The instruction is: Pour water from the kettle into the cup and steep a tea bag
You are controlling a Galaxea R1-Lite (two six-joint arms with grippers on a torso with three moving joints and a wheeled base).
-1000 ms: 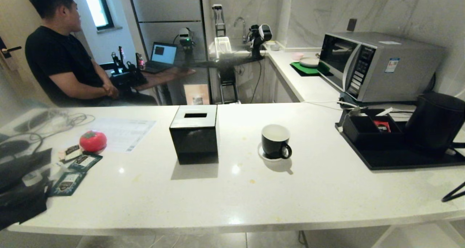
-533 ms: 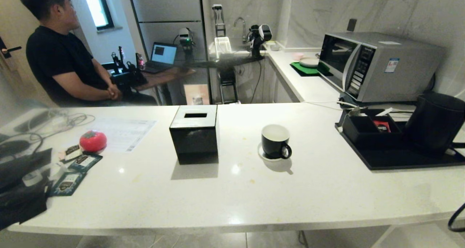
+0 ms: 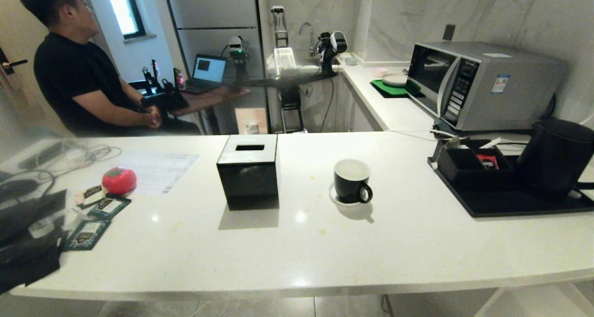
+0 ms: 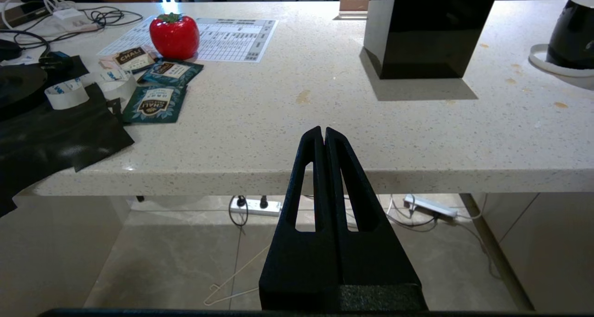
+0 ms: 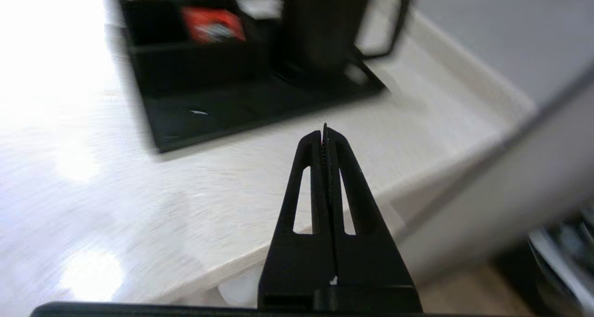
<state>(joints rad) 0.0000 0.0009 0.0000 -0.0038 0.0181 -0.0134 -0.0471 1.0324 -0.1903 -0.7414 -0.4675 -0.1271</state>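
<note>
Kettle (image 3: 554, 157), matte black and tapered, stands on a black tray (image 3: 501, 203) atop the speckled white counter (image 3: 297, 242); both the left gripper (image 4: 324, 132) and the right gripper (image 5: 325, 129) are pressed together, empty.

Marble walls (image 3: 487, 10), a bright window (image 3: 121, 8), white counter (image 3: 394, 247), tiled floor (image 4: 185, 256).

White counter (image 3: 417, 242), black tissue box (image 3: 249, 175), cup (image 3: 351, 181) on saucer (image 3: 335, 197), black tray (image 3: 510, 204), tea sachets (image 3: 97, 215)
</note>
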